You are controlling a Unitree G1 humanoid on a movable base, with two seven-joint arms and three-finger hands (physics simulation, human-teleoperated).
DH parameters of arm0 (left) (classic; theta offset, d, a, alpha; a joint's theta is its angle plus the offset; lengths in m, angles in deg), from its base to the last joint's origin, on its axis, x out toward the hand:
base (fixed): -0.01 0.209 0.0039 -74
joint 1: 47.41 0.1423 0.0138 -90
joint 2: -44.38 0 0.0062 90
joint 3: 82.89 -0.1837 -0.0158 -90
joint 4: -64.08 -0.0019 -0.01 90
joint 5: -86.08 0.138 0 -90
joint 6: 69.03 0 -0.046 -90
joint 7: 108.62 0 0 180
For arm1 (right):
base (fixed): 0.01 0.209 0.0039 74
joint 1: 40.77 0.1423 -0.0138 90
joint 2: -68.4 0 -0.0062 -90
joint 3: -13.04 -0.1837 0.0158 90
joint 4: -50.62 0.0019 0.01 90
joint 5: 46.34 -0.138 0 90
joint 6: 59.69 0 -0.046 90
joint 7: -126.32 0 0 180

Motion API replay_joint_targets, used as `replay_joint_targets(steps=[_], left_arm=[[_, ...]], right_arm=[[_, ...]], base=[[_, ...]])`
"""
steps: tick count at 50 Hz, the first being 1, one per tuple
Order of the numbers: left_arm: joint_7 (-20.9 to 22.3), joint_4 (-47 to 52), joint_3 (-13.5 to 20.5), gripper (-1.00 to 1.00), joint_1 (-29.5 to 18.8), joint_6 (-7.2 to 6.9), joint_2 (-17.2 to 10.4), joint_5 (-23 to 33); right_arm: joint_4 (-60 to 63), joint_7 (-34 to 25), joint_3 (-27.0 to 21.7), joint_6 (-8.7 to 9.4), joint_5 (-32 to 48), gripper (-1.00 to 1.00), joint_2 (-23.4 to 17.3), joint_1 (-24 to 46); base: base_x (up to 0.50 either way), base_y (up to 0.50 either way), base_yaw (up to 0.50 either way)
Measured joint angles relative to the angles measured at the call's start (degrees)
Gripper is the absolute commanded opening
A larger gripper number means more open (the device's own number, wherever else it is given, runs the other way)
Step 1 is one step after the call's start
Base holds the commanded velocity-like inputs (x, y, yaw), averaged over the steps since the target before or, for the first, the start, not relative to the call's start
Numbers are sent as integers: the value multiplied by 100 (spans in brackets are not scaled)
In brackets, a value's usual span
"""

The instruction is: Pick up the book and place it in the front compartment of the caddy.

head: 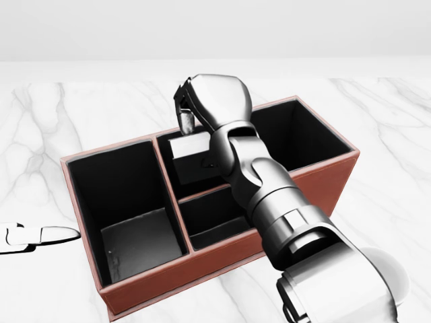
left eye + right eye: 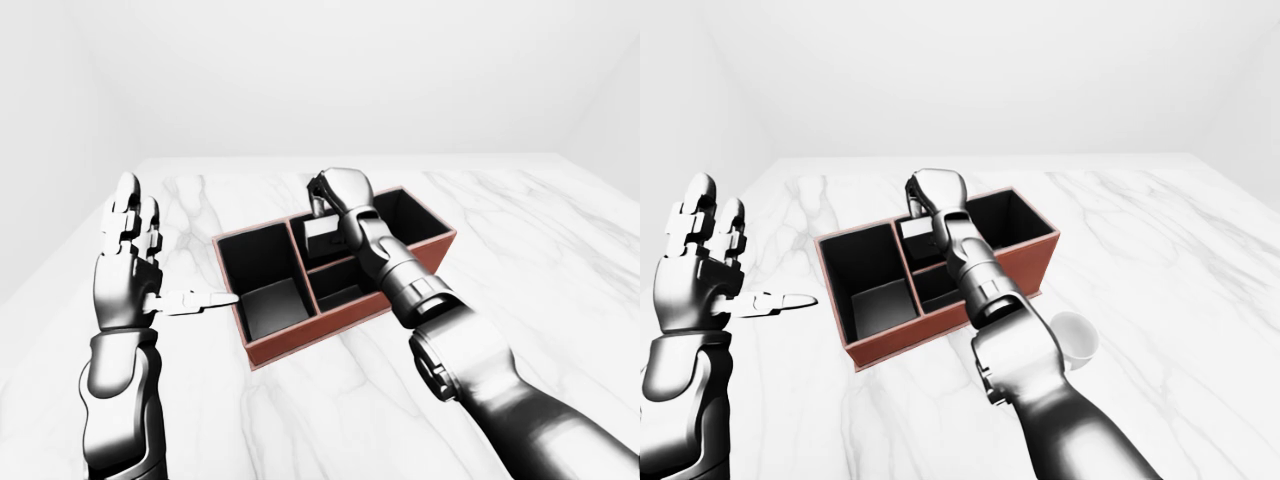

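The right hand (image 1: 192, 108) gripped the book (image 1: 192, 158), seemingly upright, inside the caddy's (image 1: 135, 286) upper middle compartment, while the left hand (image 2: 128, 262) stood spread wide.

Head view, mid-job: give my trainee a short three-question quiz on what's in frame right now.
1. True or false: the book lies flat on the marble table.
2. Which robot hand is over the caddy? A) left B) right C) both
3. Fill in: the left robot hand is raised beside the caddy with its fingers ____.

Key:
1. False. It stands upright in a small middle compartment, the upper one in the head view, with the right robot hand pinching its top edge.
2. B.
3. Open, holding nothing.
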Motion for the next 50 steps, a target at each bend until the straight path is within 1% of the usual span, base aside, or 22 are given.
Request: replay_joint_targets(steps=[50], left_arm=[[19, 23, -7, 99, -10, 0, 6, 3]], right_arm=[[-302, 479, 10, 0, 13, -100, 118, -53]], base=[[0, 0, 0]])
